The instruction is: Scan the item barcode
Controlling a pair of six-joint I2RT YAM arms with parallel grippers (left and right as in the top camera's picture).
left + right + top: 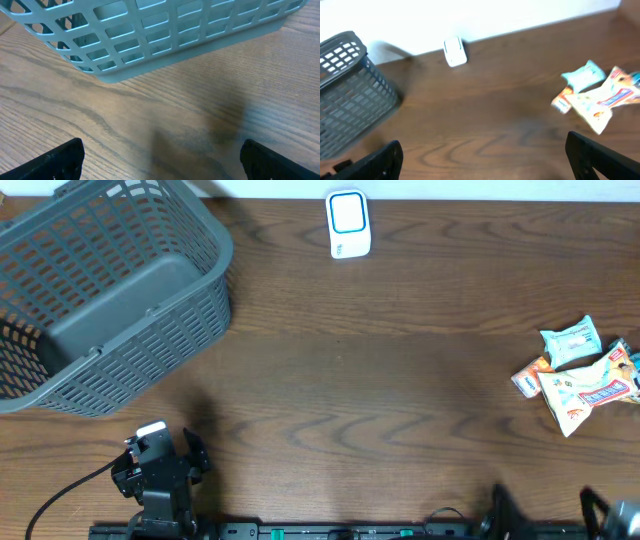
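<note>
Spread wide, gripping nothing: left claw (161, 155) and right claw (484, 150) over the bench (400, 370)
The snack packets (578, 375) lie heaped ahead-right of the right claw, cut by the frame edge, print too blurred for any barcode; the white scanner (348, 225) far ahead-left of it; the grey basket (190, 310) just ahead of the left claw, only its floor showing inside

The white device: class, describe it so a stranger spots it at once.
On the wooden table, look along the far edge, right of the grey basket. The white device sits alone, its blue-outlined face unlike the crumpled packets at the right edge.
</note>
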